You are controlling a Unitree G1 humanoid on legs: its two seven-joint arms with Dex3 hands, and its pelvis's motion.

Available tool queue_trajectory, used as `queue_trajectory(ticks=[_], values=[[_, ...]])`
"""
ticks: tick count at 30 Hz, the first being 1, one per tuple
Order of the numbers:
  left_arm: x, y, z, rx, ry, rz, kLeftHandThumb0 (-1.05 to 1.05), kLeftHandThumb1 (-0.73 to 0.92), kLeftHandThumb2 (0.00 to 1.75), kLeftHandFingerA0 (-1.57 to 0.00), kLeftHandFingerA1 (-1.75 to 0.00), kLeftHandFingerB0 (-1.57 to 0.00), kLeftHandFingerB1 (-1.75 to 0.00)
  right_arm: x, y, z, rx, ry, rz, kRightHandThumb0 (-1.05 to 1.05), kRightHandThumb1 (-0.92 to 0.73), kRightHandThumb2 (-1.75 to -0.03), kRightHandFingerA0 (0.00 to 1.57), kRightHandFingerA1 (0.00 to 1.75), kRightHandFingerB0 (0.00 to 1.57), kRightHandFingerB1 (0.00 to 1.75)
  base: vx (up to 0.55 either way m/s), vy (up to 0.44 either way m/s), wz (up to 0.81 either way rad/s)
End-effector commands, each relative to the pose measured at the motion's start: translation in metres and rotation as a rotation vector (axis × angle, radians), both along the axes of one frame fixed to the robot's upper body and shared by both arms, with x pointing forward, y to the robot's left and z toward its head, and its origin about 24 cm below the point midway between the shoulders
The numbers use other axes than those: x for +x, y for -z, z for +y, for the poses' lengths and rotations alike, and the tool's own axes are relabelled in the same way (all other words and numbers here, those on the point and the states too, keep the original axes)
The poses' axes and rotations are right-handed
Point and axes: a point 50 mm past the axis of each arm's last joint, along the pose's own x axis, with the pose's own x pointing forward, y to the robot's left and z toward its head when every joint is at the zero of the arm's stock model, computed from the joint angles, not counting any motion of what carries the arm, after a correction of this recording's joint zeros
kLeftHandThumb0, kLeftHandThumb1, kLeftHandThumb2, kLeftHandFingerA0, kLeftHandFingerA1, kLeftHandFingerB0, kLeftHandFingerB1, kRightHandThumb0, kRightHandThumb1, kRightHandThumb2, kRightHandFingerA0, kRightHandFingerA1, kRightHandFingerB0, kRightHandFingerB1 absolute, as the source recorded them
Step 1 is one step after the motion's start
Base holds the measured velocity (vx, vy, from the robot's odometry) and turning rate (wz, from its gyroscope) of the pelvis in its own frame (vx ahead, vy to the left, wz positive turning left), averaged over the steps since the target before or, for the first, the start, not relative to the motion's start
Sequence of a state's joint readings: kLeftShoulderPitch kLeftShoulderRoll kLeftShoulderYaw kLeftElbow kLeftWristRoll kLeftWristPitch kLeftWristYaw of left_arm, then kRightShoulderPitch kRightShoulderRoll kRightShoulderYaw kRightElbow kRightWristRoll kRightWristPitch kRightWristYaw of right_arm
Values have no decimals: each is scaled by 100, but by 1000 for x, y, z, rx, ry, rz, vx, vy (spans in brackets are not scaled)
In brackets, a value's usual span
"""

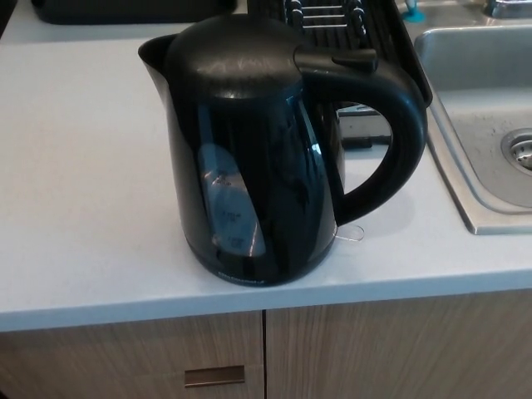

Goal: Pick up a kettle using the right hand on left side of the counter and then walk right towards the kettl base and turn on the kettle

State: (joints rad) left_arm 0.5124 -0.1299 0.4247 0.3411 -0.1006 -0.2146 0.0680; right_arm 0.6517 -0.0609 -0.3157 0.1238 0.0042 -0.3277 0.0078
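— Fingers, either hand: what are they doing?
— Can't tell; neither robot hand shows anywhere in the head view.
— And the kettle?
— Black kettle (pixel 249 158) stands upright on the pale counter (pixel 75 191), close to the front edge, spout toward the left, lid closed, handle (pixel 399 141) looping out to the right.
— Behind it?
— A dark ribbed rack (pixel 349 25) at the back edge.
— Further right?
— A steel sink (pixel 490 125) set into the counter's right end, well clear of the kettle. A wood-grain cabinet front (pixel 374 349) sits below.
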Motion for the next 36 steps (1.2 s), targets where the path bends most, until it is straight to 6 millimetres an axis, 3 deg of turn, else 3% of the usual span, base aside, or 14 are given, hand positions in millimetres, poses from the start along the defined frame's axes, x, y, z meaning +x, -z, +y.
queue_trajectory(ticks=[1, 8, 10, 11, 12, 14, 17, 19, 23, 24, 29, 33, 34, 36], values=[[5, -10, 6, 73, -1, -106, 45, 27, 166, -103, -124, -100, -111, 4, -4, -1, -8, -10, -33, -5, -70, -82, 87, 59, 60, 50, 0, 0, 0], [6, -10, 5, 75, 2, -108, 29, 30, 167, -100, -125, -96, -113, 4, -7, 2, -5, -14, -27, -5, -71, -83, 86, 59, 59, 51, 0, 0, 0], [5, -7, 6, 63, -5, -96, 35, 33, 156, -104, -119, -97, -109, 3, -5, 1, -7, -11, -20, -6, -75, -76, 88, 58, 59, 50, 0, 0, 0], [4, -6, 7, 63, -6, -94, 35, 33, 156, -104, -119, -97, -109, 2, -5, 1, -7, -10, -19, -6, -75, -76, 88, 58, 59, 50, 0, 0, 0], [4, -8, 6, 74, 1, -92, 33, 27, 168, -99, -122, -95, -112, 3, -6, 0, -12, -23, -29, -7, -76, -79, 87, 57, 59, 49, 0, 0, 0], [4, -10, 5, 72, 0, -95, 41, 27, 159, -105, -122, -100, -111, 3, -9, -1, -15, -32, -45, -9, -74, -81, 87, 58, 59, 50, 0, 0, 0], [3, -10, 6, 77, -7, -81, 31, 27, 160, -98, -123, -99, -113, 3, -15, -2, -26, -39, -58, -9, -74, -78, 86, 59, 58, 50, 0, 0, 0], [2, -8, 8, 67, -9, -93, 37, 30, 161, -106, -122, -101, -111, 0, -25, -1, -31, -43, -109, -12, -78, -77, 85, 61, 53, 50, 0, 0, 0], [2, -8, 8, 65, -9, -95, 37, 30, 161, -106, -122, -101, -111, -2, -27, 0, -25, -45, -111, -12, -78, -77, 85, 61, 53, 50, 0, 0, 0], [3, -10, 7, 77, -9, -97, 38, 28, 161, -106, -121, -100, -110, -5, -46, 7, -24, -132, -179, -30, -70, -61, 52, 48, 23, 34, 0, 0, 0], [5, -12, 5, 86, -2, -91, 34, 20, 170, -102, -123, -104, -113, -2, -105, 28, -74, -252, -313, -48, -63, -59, 52, 47, 25, 34, 1, -1, 1], [5, -12, 5, 86, -1, -87, 34, 20, 170, -102, -123, -104, -113, -2, -112, 30, -80, -257, -316, -48, -63, -59, 52, 47, 25, 34, 0, 0, 0], [2, -5, 6, 64, -2, -80, 34, 28, 160, -110, -121, -103, -109, 1, -148, 41, -101, -338, -422, -51, -63, -59, 52, 51, 22, 38, 0, 0, 0], [1, -3, 7, 57, -7, -79, 31, 24, 170, -105, -121, -104, -110, 2, -158, 44, -95, -369, -474, -49, -64, -58, 52, 51, 22, 37, 0, 0, 0]])
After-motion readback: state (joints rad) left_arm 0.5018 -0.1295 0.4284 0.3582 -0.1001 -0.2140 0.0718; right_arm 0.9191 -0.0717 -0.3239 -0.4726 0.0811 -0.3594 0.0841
